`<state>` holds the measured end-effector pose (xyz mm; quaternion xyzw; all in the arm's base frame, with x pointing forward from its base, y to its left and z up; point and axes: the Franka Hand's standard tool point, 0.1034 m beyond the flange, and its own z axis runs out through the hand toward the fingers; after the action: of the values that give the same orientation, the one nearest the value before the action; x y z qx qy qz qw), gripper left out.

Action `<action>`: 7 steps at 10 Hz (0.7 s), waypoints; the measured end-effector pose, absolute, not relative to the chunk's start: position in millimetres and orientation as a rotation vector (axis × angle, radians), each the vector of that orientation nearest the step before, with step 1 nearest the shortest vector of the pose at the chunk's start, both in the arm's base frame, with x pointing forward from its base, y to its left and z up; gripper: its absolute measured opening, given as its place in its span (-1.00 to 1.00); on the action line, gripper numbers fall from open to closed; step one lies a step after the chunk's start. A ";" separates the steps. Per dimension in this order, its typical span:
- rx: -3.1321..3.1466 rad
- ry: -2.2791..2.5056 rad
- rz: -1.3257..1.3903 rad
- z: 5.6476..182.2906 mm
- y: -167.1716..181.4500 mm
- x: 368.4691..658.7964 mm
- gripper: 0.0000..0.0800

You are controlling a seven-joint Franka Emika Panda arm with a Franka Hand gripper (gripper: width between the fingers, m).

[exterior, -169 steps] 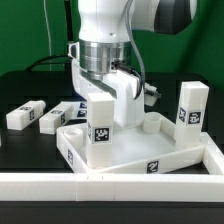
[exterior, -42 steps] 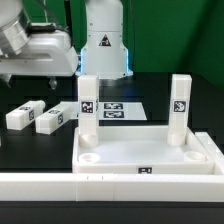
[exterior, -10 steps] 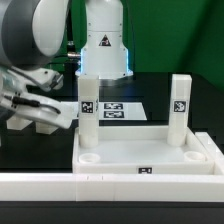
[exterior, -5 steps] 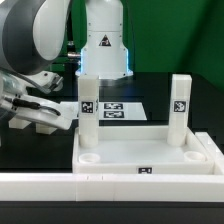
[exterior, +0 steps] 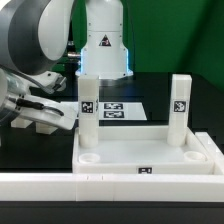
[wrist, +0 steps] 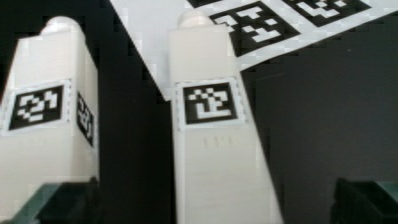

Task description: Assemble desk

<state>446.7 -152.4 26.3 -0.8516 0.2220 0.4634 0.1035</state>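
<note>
The desk's white rimmed panel [exterior: 135, 152] lies near the front. Two tagged legs stand upright in its far corner sockets, one towards the exterior view's left [exterior: 87, 112] and one towards its right [exterior: 180, 102]. My gripper [exterior: 45, 116] is low over the black table, to the left of the panel, and hides the loose legs there. In the wrist view my gripper [wrist: 210, 205] is open. Its dark fingertips [wrist: 54, 203] stand on either side of one lying leg [wrist: 210, 120] without touching it. A second loose leg [wrist: 45, 130] lies beside it.
The marker board [exterior: 115, 108] [wrist: 267, 22] lies flat behind the panel, just beyond the loose legs. A long white rail [exterior: 110, 186] runs along the table's front edge. The robot's base [exterior: 105, 45] stands at the back.
Since the earliest frames my arm left the panel's upright leg and came down onto the loose legs at the left. Over the last second it barely moves, and the jaws stay open.
</note>
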 end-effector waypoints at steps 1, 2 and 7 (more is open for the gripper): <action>-2.523 0.671 1.353 27.8 -152.5 452.1 0.62; -2.539 0.702 1.341 27.0 -151.6 454.1 0.62; -2.555 0.638 1.299 26.6 -150.6 454.3 0.62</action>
<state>454.3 -150.6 26.6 -0.8656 0.2163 0.4399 0.1023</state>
